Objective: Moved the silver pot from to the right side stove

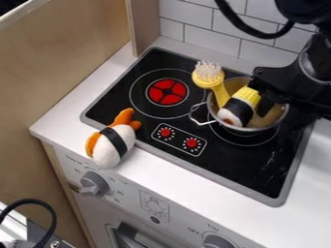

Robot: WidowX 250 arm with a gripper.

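Over the right side of the silver pot (254,129) hangs the claw (275,92), opening and hold impossible to tell; brush (221,92) and toy sushi (236,111) crowd inside!

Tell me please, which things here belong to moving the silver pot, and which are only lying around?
For the job:
- silver pot
- stovetop

Lying around:
- yellow brush, yellow-topped sushi toy, both in the pot
- orange-tailed sushi toy
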